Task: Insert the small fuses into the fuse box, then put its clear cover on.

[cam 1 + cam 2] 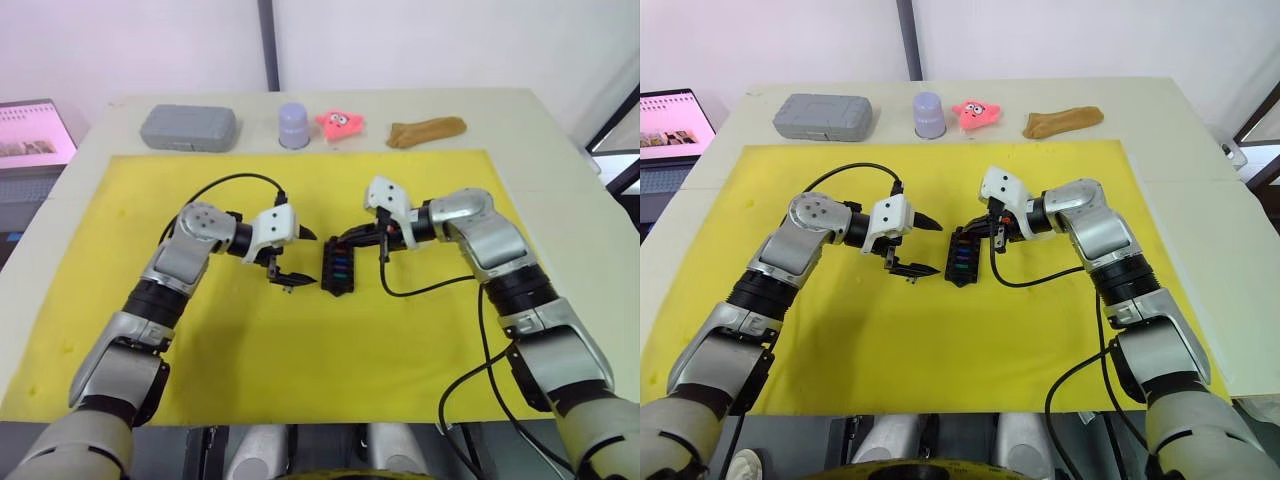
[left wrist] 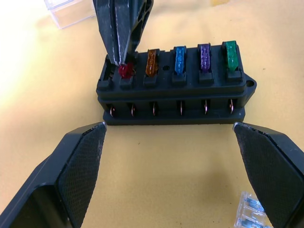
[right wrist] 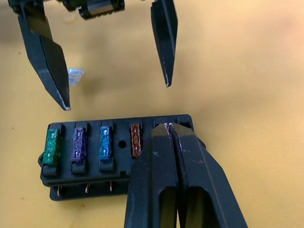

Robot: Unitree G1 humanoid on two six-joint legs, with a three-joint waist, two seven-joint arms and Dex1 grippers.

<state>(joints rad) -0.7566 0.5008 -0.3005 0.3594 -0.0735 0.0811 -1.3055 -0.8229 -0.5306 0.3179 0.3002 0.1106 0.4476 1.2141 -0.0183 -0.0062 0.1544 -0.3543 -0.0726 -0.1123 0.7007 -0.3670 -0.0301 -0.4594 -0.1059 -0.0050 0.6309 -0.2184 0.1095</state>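
Fuse box (image 1: 336, 268), black, lying on the yellow mat (image 1: 300, 370) near the mat's middle, between the two tools. Four small fuses seated in its slots in a row: green fuse (image 2: 231, 55), purple fuse (image 2: 204, 57), blue fuse (image 2: 179, 60), amber fuse (image 2: 151, 62). Red fuse (image 2: 125, 70) next in line, pinched at the tip of the right tool (image 3: 169, 127) and resting in or on its slot; how deep, impossible to tell. One slot at the end beyond the red fuse, bare.

Right tool closed tight on the red fuse, fingers pressed together, reaching onto the fuse box from the robot's right.

Left tool (image 1: 290, 258) spread wide, gripping nothing, hovering just beside the fuse box on the robot's left, not touching it; textured pads (image 2: 85, 161) facing the box's long side with its row of metal contacts.

Clear cover (image 2: 71, 12) on the mat on the far side of the fuse box from the left tool, partly cut off at the edge of the left wrist view. Pale, translucent fuse (image 2: 247, 211) loose on the mat near one finger of the left tool.

Along the far edge of the bench (image 1: 560, 170), beyond the mat: grey case (image 1: 188, 128), lavender cup (image 1: 294, 126), pink star toy (image 1: 340, 123), brown cloth (image 1: 426, 131). Laptop (image 1: 30, 135) off to the robot's left.
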